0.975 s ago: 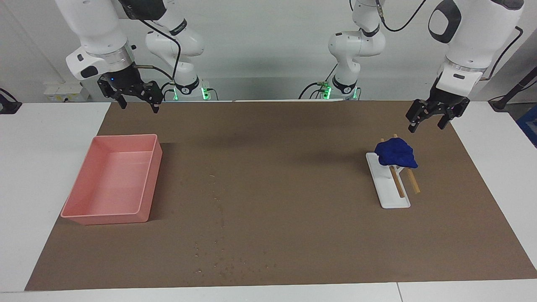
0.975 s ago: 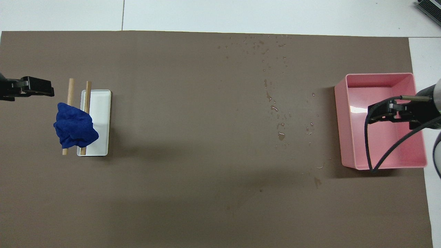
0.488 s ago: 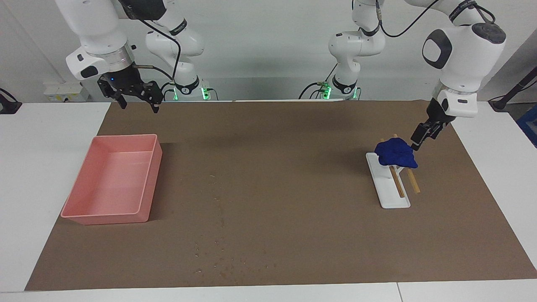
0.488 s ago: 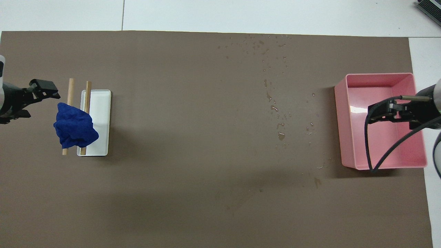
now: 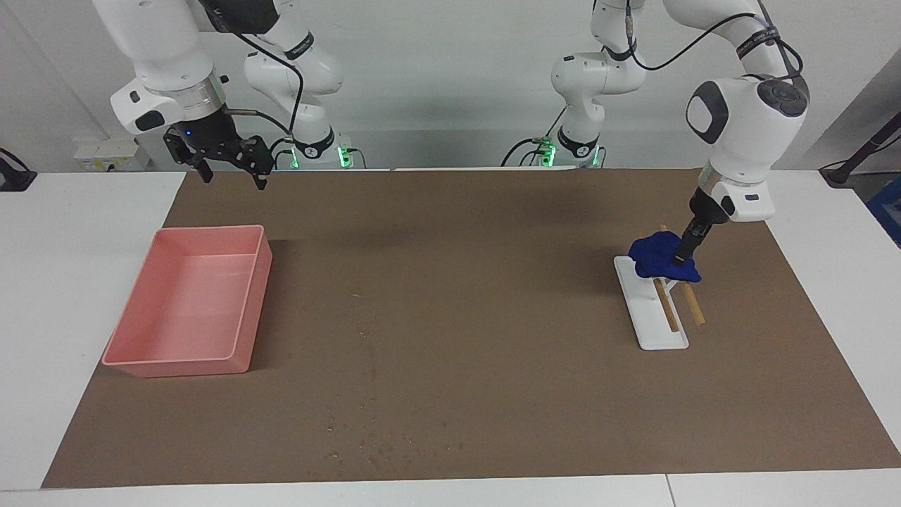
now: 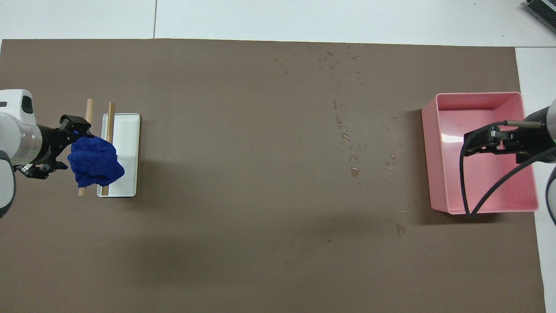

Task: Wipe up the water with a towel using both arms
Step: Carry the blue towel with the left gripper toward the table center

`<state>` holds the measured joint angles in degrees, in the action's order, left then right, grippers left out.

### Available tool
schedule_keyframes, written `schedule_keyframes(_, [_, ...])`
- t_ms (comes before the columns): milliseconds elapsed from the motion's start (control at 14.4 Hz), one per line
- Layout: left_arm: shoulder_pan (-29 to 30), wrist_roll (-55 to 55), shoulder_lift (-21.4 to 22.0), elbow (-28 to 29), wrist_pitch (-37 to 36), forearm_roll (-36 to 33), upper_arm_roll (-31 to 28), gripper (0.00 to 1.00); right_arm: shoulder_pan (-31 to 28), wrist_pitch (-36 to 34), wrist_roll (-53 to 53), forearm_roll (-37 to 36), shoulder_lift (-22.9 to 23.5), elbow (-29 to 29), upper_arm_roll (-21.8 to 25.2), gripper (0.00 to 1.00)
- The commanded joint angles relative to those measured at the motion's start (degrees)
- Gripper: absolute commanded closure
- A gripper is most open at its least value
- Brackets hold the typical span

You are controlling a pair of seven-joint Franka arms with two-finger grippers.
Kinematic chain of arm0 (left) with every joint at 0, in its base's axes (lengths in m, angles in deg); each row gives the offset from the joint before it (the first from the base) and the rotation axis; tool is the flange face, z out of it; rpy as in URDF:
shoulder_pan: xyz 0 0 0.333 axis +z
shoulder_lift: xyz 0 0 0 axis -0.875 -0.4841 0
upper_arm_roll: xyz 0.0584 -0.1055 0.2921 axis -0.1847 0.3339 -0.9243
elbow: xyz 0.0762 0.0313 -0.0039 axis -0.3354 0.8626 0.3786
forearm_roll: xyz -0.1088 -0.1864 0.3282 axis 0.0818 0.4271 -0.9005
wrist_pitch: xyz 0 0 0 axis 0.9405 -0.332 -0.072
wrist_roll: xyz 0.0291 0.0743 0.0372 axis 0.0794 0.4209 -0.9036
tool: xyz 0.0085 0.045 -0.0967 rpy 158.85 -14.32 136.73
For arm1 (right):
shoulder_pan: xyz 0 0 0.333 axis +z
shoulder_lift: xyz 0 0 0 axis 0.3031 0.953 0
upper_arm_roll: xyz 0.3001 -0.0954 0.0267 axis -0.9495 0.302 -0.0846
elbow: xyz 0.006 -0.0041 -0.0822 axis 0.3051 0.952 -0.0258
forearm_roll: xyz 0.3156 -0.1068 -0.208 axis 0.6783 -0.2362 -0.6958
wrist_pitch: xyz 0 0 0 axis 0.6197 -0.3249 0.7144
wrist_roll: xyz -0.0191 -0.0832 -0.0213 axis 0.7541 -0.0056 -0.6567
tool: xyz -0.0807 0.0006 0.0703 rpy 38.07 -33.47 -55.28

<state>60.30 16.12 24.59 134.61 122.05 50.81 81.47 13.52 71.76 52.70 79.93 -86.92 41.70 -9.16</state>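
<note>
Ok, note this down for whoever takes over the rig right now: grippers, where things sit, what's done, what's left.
Left gripper: down at the towel, grasp not confirmed.
Right gripper: waiting in the air, fingers open.
Towel: draped on the two wooden rods of the white rack.
Water: droplets beside the pink tray, some nearer the table's edge.
Done: nothing wiped.
Left: lift towel, wipe.

The towel (image 5: 658,258) is deep royal blue, on pale wooden rods (image 5: 664,304) over a white stand (image 5: 651,329). The tray (image 5: 186,303) is plain pink, the mat (image 5: 457,296) dull brown, the table (image 5: 70,232) white. The arms (image 5: 746,105) are glossy white with black patches.
</note>
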Motion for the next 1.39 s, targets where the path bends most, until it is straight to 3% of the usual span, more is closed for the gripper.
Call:
schedule_keyframes(0, [-0.5, -3.2, 1.8, 5.0, 2.5, 0.6, -0.2, 0.0, -0.9, 0.7, 0.8, 1.3, -1.5, 1.6, -0.3, 0.0])
schedule_keyframes(209, [-0.5, -3.5, 1.1, 5.5, 5.3, 0.6, -0.2, 0.0, -0.9, 0.9, 1.4, 1.3, -1.5, 1.6, -0.3, 0.0])
schedule_keyframes(279, [-0.5, -3.7, 0.9, 5.5, 5.4, 0.6, -0.2, 0.07, -0.9, 0.9, 1.5, 1.3, -1.4, 1.6, -0.3, 0.0])
schedule_keyframes(348, [-0.6, -3.7, 0.9, 5.5, 5.3, 0.6, -0.3, 0.2, -1.0, 0.9, 1.5, 1.3, -1.4, 1.6, -0.3, 0.0])
schedule_keyframes(418, [-0.5, -3.6, 0.8, 5.4, 5.2, 0.6, -0.3, 0.42, -0.9, 1.0, 1.2, 1.3, -1.4, 1.6, -0.3, 0.0])
schedule_keyframes(488, [-0.6, -3.5, 0.7, 4.9, 4.7, 0.5, -0.3, 0.65, -0.9, 1.0, 1.1, 1.3, -1.4, 1.6, -0.3, 0.0])
schedule_keyframes(557, [-0.5, -3.4, 0.7, 4.5, 4.1, 0.4, -0.3, 0.94, -0.9, 1.0, 0.9, 1.3, -1.4, 1.6, -0.3, 0.0])
schedule_keyframes(627, [-0.4, -3.3, 0.6, 3.8, 2.9, 0.4, -0.2, 1.0, -0.9, 1.0, 0.9, 1.3, -1.5, 1.6, -0.3, 0.0])
schedule_keyframes(905, [-0.7, -3.0, -0.3, -5.3, -10.1, 1.3, 0.1, 1.0, -0.3, 1.0, 1.6, 1.3, -1.5, 1.6, -0.5, 0.0])
schedule_keyframes(1114, [-0.7, -6.3, -0.6, -12.7, -17.4, 13.6, 0.3, 1.0, -0.4, 1.0, 0.9, 1.3, -1.5, 1.6, -0.5, 0.0])
schedule_keyframes(1323, [-1.8, -21.7, 0.5, -15.1, -16.4, 21.9, 3.2, 1.0, -0.3, 1.6, -2.7, 2.4, -1.2, 1.3, -0.6, 0.01])
